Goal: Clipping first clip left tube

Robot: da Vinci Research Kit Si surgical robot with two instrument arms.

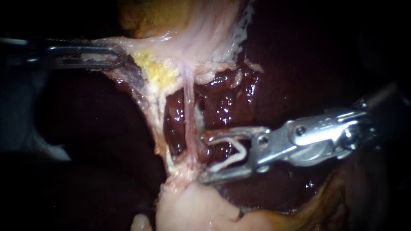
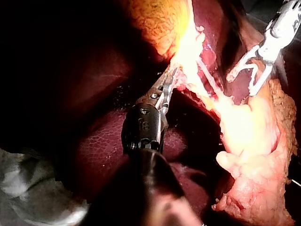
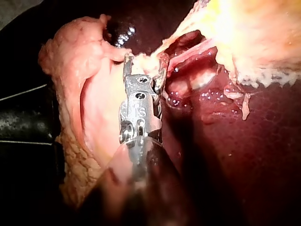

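The left instrument (image 1: 115, 57) is clenching its jaws on a fold of pale tissue (image 1: 141, 42). The right instrument (image 1: 202, 158) is holding its jaws wide, carrying an open white clip (image 1: 240, 150) seated between them. The tube (image 1: 187, 111) is running just ahead of those jaw tips, not between them, with the liver (image 1: 222, 102) lying behind.

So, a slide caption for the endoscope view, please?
Right instrument, a clip held between its jaws, beside the tube; left instrument grips tissue.
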